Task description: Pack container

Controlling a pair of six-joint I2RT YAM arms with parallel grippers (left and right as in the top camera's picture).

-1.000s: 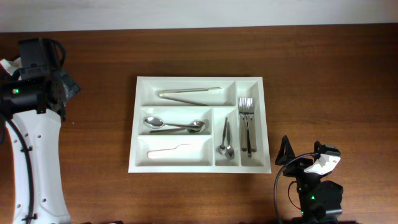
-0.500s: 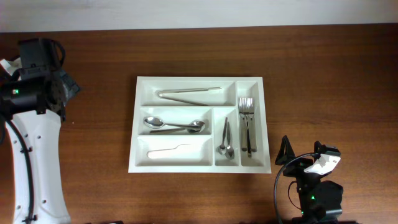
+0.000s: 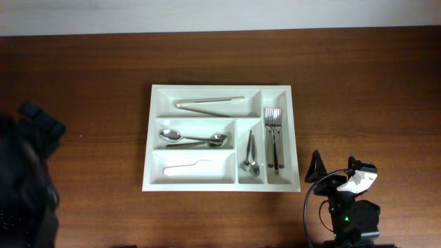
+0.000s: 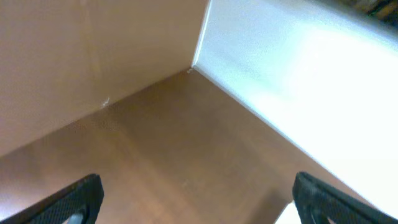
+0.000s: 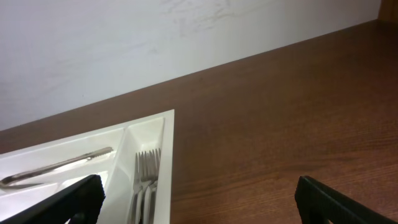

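The container (image 3: 220, 87), a large white cutlery tray, lies in the middle of the wooden table. It holds tongs (image 3: 210, 103) in the top compartment, spoons (image 3: 193, 138) in the middle one, a white utensil (image 3: 186, 166) in the bottom one, small spoons (image 3: 249, 158) and forks (image 3: 274, 134) in the narrow ones. My left gripper (image 4: 202, 202) is open over bare table by the wall, holding nothing. My right gripper (image 5: 205, 205) is open and empty, low at the container's (image 5: 166, 162) near right corner, with the forks (image 5: 144, 180) ahead of it.
The left arm (image 3: 24, 179) is a dark blurred mass at the lower left of the overhead view. The right arm (image 3: 348, 203) sits at the front edge, right of the tray. A pale wall (image 5: 155, 50) runs along the table's back.
The left arm has left its place at the upper left and now blurs dark across the lower left corner. The right arm and the tray's contents have not moved.
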